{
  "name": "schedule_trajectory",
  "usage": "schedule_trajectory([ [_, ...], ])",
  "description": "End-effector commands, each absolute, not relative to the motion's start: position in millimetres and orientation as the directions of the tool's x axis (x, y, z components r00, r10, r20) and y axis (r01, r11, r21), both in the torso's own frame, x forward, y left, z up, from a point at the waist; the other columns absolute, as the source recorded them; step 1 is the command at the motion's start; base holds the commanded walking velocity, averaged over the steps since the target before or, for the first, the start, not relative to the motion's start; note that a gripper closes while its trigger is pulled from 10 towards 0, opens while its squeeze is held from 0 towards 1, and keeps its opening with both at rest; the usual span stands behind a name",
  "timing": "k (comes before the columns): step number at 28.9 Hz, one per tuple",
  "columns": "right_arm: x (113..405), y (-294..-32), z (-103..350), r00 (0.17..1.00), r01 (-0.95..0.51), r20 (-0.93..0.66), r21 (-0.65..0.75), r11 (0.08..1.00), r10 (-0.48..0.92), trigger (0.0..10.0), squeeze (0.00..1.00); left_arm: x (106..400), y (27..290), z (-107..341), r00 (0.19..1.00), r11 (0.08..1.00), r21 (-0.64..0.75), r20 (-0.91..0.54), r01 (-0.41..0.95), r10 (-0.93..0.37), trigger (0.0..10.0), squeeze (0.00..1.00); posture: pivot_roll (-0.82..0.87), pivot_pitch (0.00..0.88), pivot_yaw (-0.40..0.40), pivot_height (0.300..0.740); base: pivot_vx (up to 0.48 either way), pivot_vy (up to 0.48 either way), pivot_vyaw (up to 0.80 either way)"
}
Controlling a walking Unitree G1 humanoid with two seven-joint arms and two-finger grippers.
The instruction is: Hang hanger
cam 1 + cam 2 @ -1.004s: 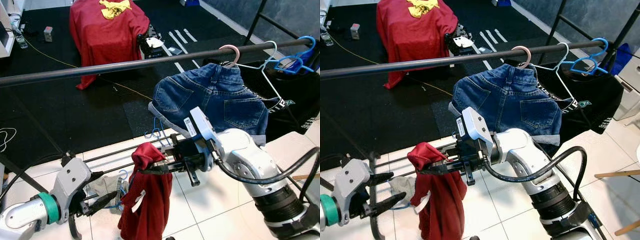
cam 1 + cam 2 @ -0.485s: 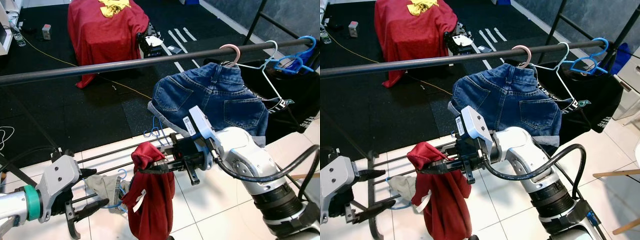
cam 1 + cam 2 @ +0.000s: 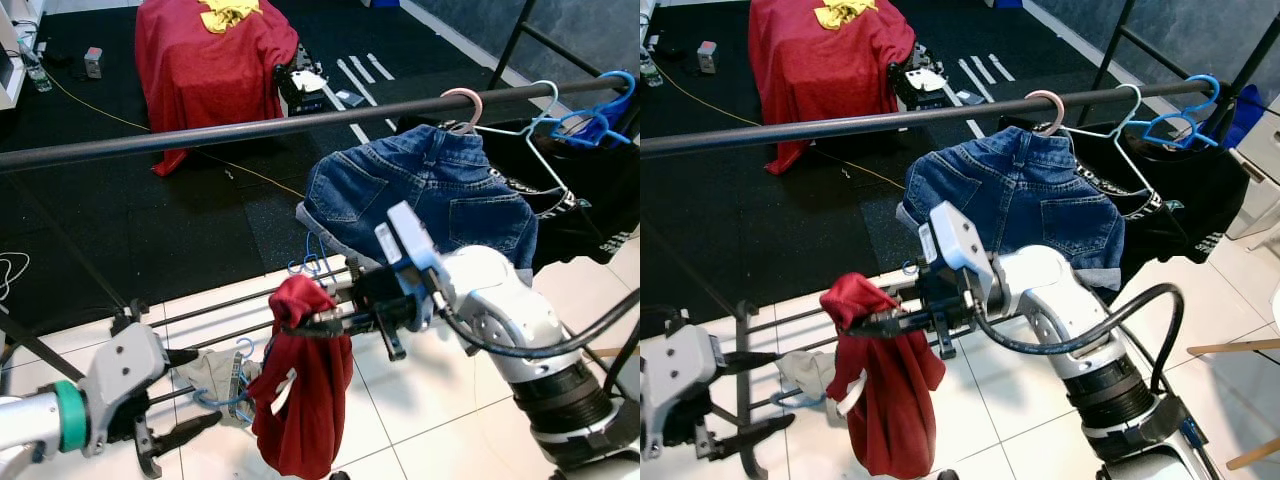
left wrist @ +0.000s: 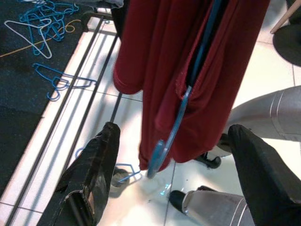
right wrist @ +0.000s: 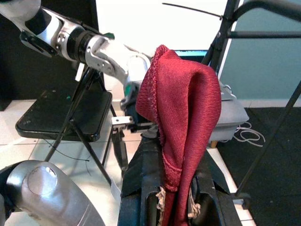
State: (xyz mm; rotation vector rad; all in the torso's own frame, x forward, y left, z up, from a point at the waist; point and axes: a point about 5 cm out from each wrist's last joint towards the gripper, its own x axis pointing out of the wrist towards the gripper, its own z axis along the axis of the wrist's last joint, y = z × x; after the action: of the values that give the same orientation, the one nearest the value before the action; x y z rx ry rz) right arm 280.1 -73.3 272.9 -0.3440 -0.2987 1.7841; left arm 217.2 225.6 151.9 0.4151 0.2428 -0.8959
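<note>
A red garment [image 3: 305, 400] hangs on a blue hanger [image 4: 181, 113] whose edge shows inside the cloth in the left wrist view. My right gripper [image 3: 320, 322] is shut on the bunched top of the garment [image 5: 183, 117] and holds it in mid-air, below and in front of the dark clothes rail [image 3: 200, 135]. My left gripper [image 3: 192, 395] stands open at the lower left, apart from the garment, with its fingers [image 4: 94, 169] on either side of the hanging cloth at a distance.
Denim shorts [image 3: 440, 190] hang from the rail on a pink hanger, with a black shirt [image 3: 590, 190] further right. Loose blue hangers [image 3: 310, 262] and a grey cloth [image 3: 215, 375] lie on the floor by the rack's low bars. A red-draped object [image 3: 215, 70] stands behind.
My right gripper has raised the red garment a little and carried it slightly right. My left gripper has drawn back from the garment toward the lower left.
</note>
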Motion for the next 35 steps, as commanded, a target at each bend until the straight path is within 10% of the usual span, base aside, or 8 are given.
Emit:
schedule_trajectory([
  [1, 276, -73, 281, -0.251, -0.879, -0.054, -0.406, -0.251, 0.966, 0.0, 0.00, 214, 226, 145, 0.596, 0.552, 0.232, -0.395, 0.801, -0.699, 9.5, 0.00, -0.05, 0.190, 0.021, 0.740, 0.000, 0.000, 0.00],
  [6, 273, -71, 288, -0.266, -0.869, -0.034, -0.424, -0.255, 0.963, 0.0, 0.00, 221, 221, 139, 0.624, 0.598, 0.195, -0.362, 0.777, -0.693, 8.8, 0.00, -0.05, 0.189, 0.018, 0.740, 0.000, 0.000, 0.00],
  [7, 273, -70, 289, -0.268, -0.868, -0.032, -0.425, -0.256, 0.963, 0.0, 0.00, 222, 221, 138, 0.631, 0.606, 0.192, -0.356, 0.772, -0.690, 4.9, 0.00, -0.05, 0.190, 0.017, 0.740, 0.000, 0.000, 0.00],
  [8, 273, -70, 289, -0.268, -0.868, -0.032, -0.425, -0.256, 0.963, 0.0, 0.00, 222, 221, 138, 0.631, 0.606, 0.192, -0.356, 0.772, -0.690, 4.9, 0.00, -0.05, 0.190, 0.017, 0.740, 0.000, 0.000, 0.00],
  [9, 273, -70, 289, -0.269, -0.868, -0.031, -0.425, -0.256, 0.963, 0.0, 0.00, 223, 221, 137, 0.636, 0.612, 0.192, -0.352, 0.767, -0.686, 2.3, 0.00, -0.05, 0.190, 0.017, 0.740, 0.000, 0.000, 0.00],
  [11, 273, -70, 289, -0.269, -0.868, -0.031, -0.425, -0.256, 0.963, 0.0, 0.00, 223, 221, 137, 0.636, 0.612, 0.192, -0.352, 0.767, -0.686, 2.3, 0.00, -0.05, 0.190, 0.017, 0.740, 0.000, 0.000, 0.00],
  [12, 273, -70, 290, -0.269, -0.868, -0.028, -0.426, -0.255, 0.963, 0.0, 0.00, 224, 221, 137, 0.643, 0.621, 0.187, -0.346, 0.761, -0.684, 0.0, 0.00, -0.05, 0.190, 0.017, 0.740, 0.000, 0.000, 0.00],
  [35, 277, -75, 296, -0.239, -0.869, -0.020, -0.441, -0.223, 0.971, 0.0, 0.00, 219, 224, 134, 0.614, 0.600, 0.167, -0.362, 0.783, -0.701, 0.0, 0.00, -0.05, 0.194, 0.020, 0.740, 0.000, 0.000, 0.00],
])
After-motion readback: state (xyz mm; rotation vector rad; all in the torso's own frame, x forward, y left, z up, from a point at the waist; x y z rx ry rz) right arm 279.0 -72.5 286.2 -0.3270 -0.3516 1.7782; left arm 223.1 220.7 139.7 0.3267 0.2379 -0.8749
